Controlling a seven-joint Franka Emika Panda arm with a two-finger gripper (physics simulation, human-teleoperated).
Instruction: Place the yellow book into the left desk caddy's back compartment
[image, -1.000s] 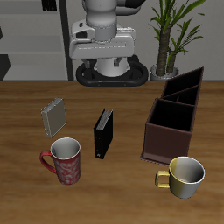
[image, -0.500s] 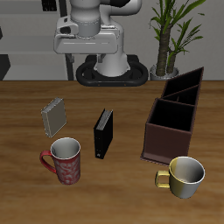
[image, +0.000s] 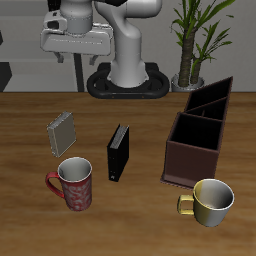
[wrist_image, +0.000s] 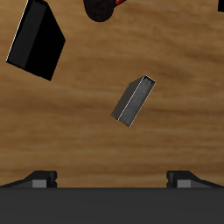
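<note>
Wooden table (image: 25, 225), brown plank surface, bearing all items listed. Robot arm (image: 125, 45), white, base at the table's back edge, its upper part swung out high above the table. Left desk caddy (image: 200, 135), long dark reddish-brown open-topped box, black inside, dividers visible, standing lengthwise from the back of the table toward the front edge. Potted plant (image: 195, 35), green leaves, behind the table near the caddy's far end. Black book (image: 119, 152), upright on its edge, well apart from the caddy, about level with the caddy's front end. Red mug (image: 72, 183), patterned, handle outward, farther from the caddy than the black book and nearer the table's front edge. Yellow mug (image: 209, 201), pale metallic, just in front of the caddy's front end. Yellow book (image: 62, 131), thin, greyish cover, standing tilted on the table, farthest from the caddy, beyond the black book and just behind the red mug; untouched, also seen from above in the wrist view (wrist_image: 134, 101). Gripper (wrist_image: 112, 178), raised well above the yellow book, two fingers spread wide, holding nothing
</note>
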